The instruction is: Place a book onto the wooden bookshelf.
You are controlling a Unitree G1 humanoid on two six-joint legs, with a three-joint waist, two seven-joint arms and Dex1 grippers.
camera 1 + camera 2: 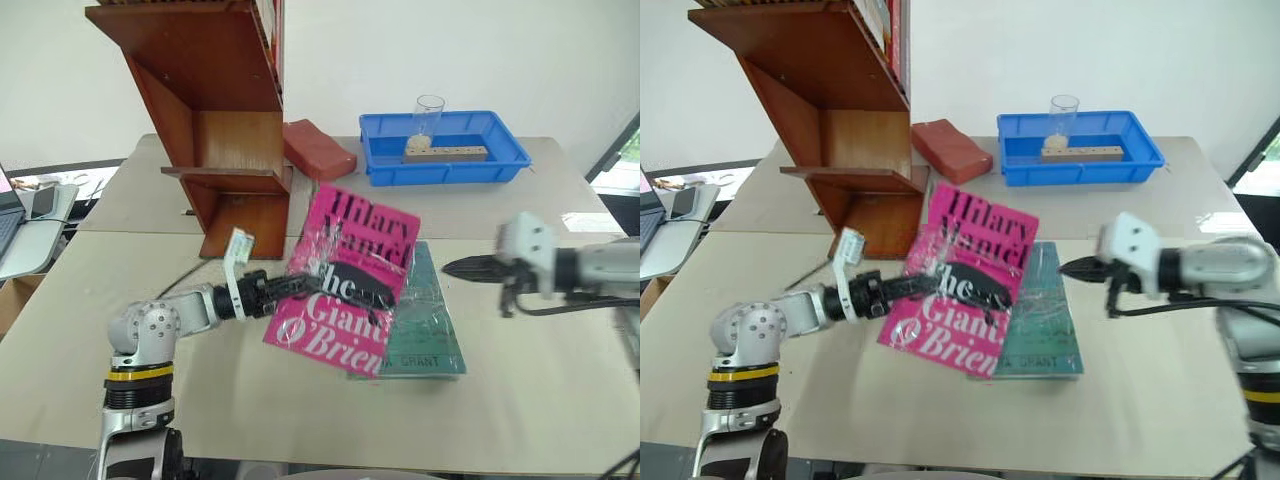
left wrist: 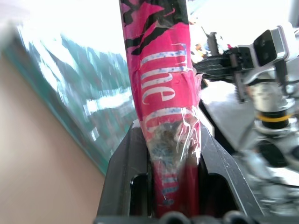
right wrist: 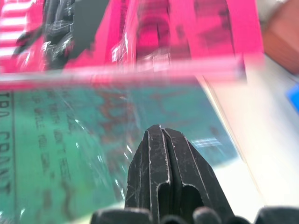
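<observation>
Pinching the book (image 1: 345, 280) near its edge, the left gripper (image 1: 295, 283) held a thin, floppy, slippery paperback (glossy wrap); right gripper (image 1: 462, 267) was pressed together, empty.

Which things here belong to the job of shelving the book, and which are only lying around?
For the job: pink book, held in left gripper; wooden bookshelf.
Lying about: teal-green book, blue tray with glass and wooden block, reddish brick.
</observation>
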